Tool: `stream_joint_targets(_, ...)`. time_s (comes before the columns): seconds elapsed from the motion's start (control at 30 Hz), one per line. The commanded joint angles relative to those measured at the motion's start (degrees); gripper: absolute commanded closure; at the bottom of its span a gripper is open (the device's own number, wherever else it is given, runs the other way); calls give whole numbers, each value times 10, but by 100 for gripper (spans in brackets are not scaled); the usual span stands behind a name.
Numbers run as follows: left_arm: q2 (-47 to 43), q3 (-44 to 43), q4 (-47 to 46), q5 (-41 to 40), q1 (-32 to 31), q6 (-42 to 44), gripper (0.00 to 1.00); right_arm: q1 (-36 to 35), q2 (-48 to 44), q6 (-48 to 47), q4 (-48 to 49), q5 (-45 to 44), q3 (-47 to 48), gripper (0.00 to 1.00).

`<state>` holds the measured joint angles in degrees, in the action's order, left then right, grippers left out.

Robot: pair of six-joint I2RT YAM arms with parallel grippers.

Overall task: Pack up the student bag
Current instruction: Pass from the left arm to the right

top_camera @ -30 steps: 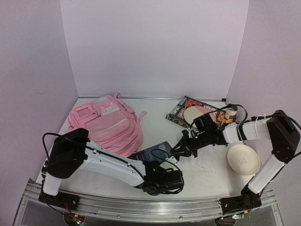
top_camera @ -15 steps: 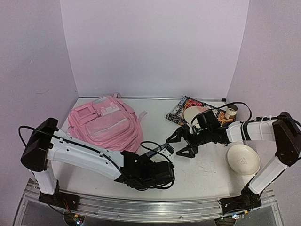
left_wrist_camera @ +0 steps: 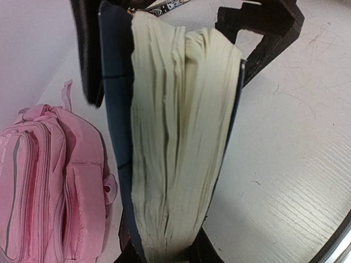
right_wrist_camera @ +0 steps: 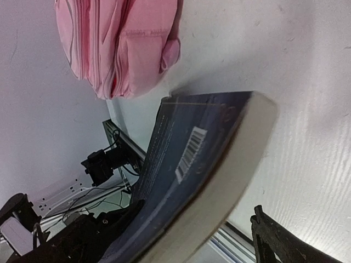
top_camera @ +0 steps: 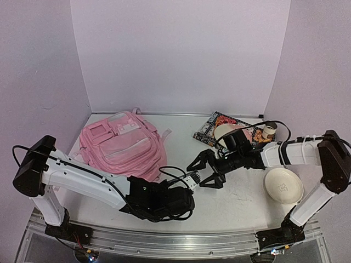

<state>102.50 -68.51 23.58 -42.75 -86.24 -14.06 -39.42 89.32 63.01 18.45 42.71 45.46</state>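
We see the pink backpack [top_camera: 123,145] lying flat at the far left of the table [top_camera: 241,205], front pockets up and straps towards the back wall. From the left wrist it shows at the lower left [left_wrist_camera: 49,181], and from the right wrist along the top edge [right_wrist_camera: 120,44].

The left gripper [top_camera: 185,183] reaches to the middle of the table, just right of the backpack, with its jaws narrowed onto a thick dark blue book [top_camera: 191,176]. From the left wrist the cream page edges of the book [left_wrist_camera: 175,137] face the camera, between the two covers. From the right wrist the book [right_wrist_camera: 192,159] sits tilted, its barcode showing on the cover and its shadow on the table below. We cannot tell whether it touches the table.

The right gripper [top_camera: 198,174] sits just right of the book, spread wide and holding nothing.

At the far right lies a patterned book [top_camera: 208,127] with a pale plate [top_camera: 225,133] on it and a small cup [top_camera: 269,130] beside it. A white bowl [top_camera: 283,185] sits nearer, at the right edge.
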Motion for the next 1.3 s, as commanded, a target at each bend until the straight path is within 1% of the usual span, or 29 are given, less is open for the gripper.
stream_joint_targets(0.0, -24, -9, -76, -41, -9, 62, 100, -35, 19, 20, -8, 24, 31, 2)
stream_joint_targets(0.13, -21, -6, -90, -63, -14, 97, 100, -43, 10, 27, -8, 34, 35, 7)
stream_joint_targets(0.33, -13, -3, -106, -97, -22, 136, 100, -43, -20, 39, -8, 44, 30, 23)
stream_joint_targets(0.4, -10, -1, -111, -104, -24, 140, 100, -44, -30, 42, -8, 47, 27, 31)
stream_joint_targets(0.53, -7, 6, -115, -113, -27, 147, 100, -43, -50, 48, -7, 53, 21, 42)
stream_joint_targets(0.67, -3, 13, -117, -124, -29, 155, 100, -41, -68, 52, -7, 54, 17, 59)
stream_joint_targets(0.73, 0, 15, -116, -132, -29, 154, 99, -39, -76, 54, -7, 54, 17, 71)
stream_joint_targets(0.9, -9, 1, -115, -154, -34, 159, 88, -26, -100, 56, -7, 51, 16, 99)
stream_joint_targets(0.93, -14, -3, -114, -158, -34, 159, 85, -21, -106, 56, -8, 50, 15, 100)
stream_joint_targets(1.07, -36, -13, -114, -167, -35, 152, 71, 3, -135, 56, -8, 48, 14, 100)
stream_joint_targets(1.23, -71, -16, -107, -177, -35, 143, 58, 47, -175, 53, -8, 46, 10, 100)
stream_joint_targets(1.27, -80, -16, -106, -178, -35, 129, 55, 55, -180, 49, -8, 45, 9, 100)
